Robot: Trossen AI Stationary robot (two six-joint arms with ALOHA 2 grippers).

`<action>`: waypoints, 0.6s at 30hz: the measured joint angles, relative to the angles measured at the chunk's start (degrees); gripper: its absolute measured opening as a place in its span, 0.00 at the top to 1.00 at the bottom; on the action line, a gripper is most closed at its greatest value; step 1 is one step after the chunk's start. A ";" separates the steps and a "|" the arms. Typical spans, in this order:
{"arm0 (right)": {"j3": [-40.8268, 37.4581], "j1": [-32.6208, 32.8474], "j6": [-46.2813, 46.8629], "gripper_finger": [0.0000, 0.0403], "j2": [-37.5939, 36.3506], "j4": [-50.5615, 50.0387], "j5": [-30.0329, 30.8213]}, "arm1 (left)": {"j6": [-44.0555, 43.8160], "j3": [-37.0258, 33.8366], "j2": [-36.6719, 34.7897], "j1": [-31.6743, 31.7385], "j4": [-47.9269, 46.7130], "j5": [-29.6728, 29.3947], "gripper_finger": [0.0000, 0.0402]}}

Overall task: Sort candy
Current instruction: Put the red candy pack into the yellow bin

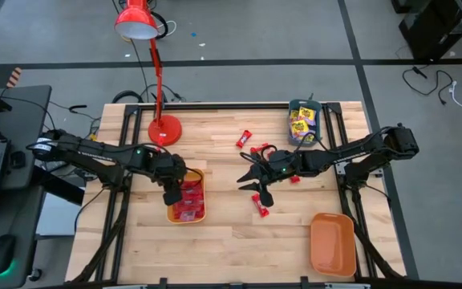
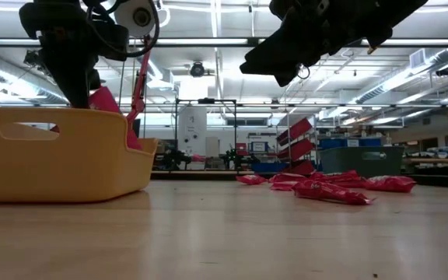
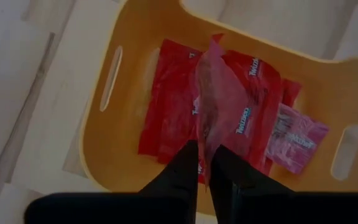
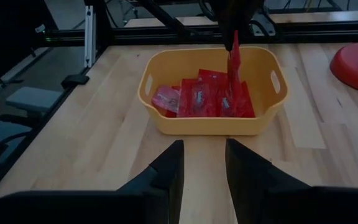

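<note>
A yellow tray [image 4: 204, 124] left of the table's middle holds several red candies [image 3: 166, 106] and a pinkish one [image 3: 300, 143]. My left gripper [image 3: 205, 163] stands over this tray [image 1: 201, 210], shut on a red candy [image 4: 234, 59]. My right gripper [image 4: 204, 168] hovers open over the table's middle [image 1: 255, 183], pointing at the yellow tray, with nothing between its fingers. Loose red candies [image 1: 259, 205] lie flat on the wood around it [image 2: 333, 190]. A teal tray [image 1: 293, 107] at the far right holds yellow candies [image 1: 301, 122]. My left gripper pinches the red candy by its upper end [image 3: 204, 146] between its two fingers, coming from above and pointing steeply down. The wrapper hangs below the fingers, inside the yellow tray. Whether its lower end [image 4: 231, 93] touches the pile there, I cannot tell.
A red desk lamp stands with its base [image 1: 164, 129] at the far left, just beyond the yellow tray. An orange tray [image 1: 333, 243] sits at the near right. Bare wood lies between the trays along the near edge.
</note>
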 joint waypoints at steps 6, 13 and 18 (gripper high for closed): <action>0.00 0.00 0.00 0.74 0.00 0.00 0.00 | -0.72 0.00 0.00 0.00 -0.05 -0.50 0.83; 0.00 0.00 0.05 0.74 0.00 0.00 0.09 | -0.74 0.00 0.00 0.00 -1.52 -0.52 0.73; -0.01 0.00 0.17 0.74 0.00 0.00 0.21 | -2.42 0.00 0.00 0.00 -2.12 -3.21 0.68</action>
